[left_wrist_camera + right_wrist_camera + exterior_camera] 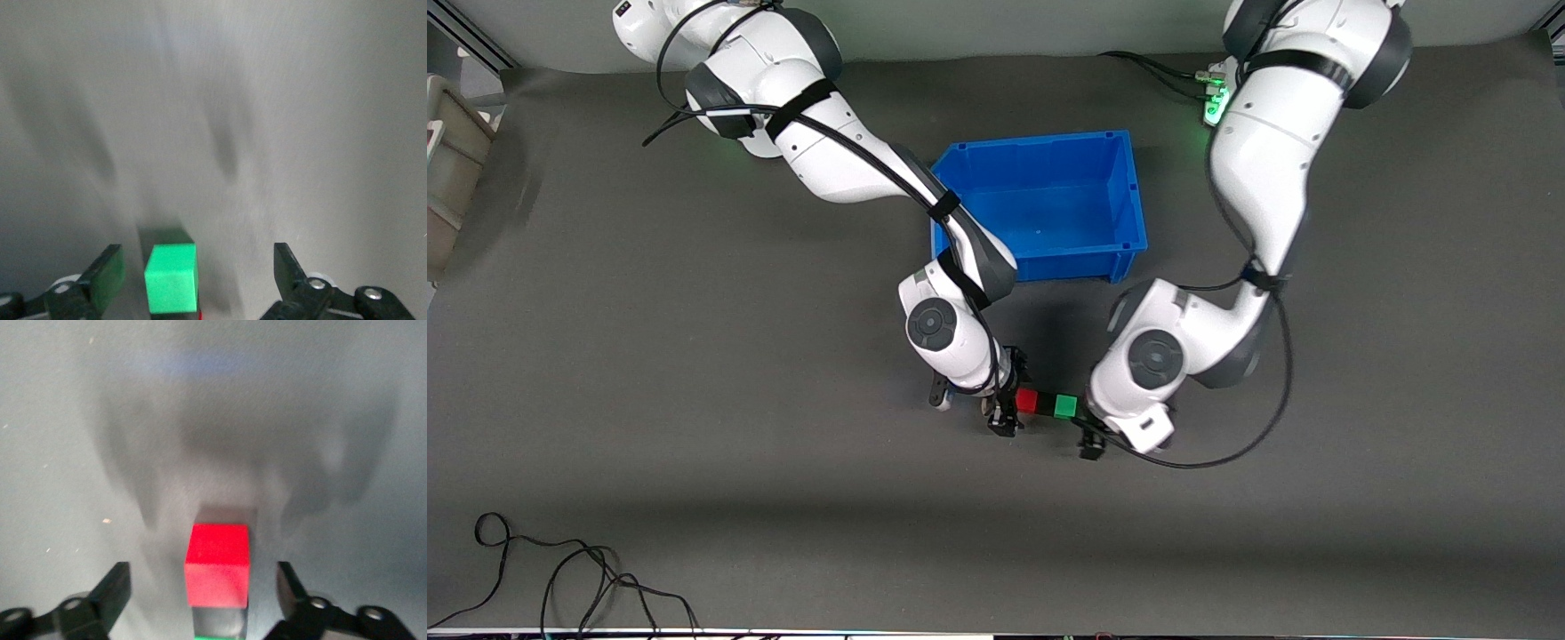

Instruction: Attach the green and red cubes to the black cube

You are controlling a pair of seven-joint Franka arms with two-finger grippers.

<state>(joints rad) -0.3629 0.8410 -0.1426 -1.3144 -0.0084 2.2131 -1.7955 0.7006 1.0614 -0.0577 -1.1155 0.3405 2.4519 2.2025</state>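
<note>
Both grippers stand with fingers apart, holding nothing. The left gripper (197, 280) straddles the green cube (171, 278), clear gaps on both sides; the right gripper (203, 600) straddles the red cube (217, 564) the same way. On the mat the three cubes sit in one row, red (1027, 401) touching the black cube (1046, 404), black touching green (1065, 406), nearer the camera than the blue bin (1040, 142). The joining looks done, so I'd say the job now is letting go cleanly: lift each gripper straight up, no sideways drift, or a pad could drag an end cube off the row

The front view shows the whole row and which arm is at which end. The wrist views alone show the finger gaps; black is only a sliver under red there
</note>
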